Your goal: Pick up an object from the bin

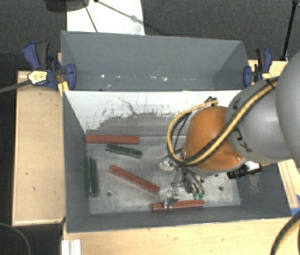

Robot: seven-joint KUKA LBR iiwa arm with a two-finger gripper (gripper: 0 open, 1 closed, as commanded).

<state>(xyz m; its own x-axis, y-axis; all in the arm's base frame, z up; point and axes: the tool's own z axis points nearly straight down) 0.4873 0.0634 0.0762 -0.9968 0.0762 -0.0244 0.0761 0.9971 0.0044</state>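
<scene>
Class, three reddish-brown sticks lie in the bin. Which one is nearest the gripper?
The front stick, lowest in the view, lies directly beneath the gripper. The slanted stick in the middle and the back-left stick lie farther off.

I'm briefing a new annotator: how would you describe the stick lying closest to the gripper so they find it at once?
Look in the grey bin, at the wall nearest the camera, right of the middle, just below the gripper. A red-brown stick lies flat along that wall. Its red-brown neighbours differ: the diagonal stick lies mid-floor, the back-wall stick at the rear.
</scene>
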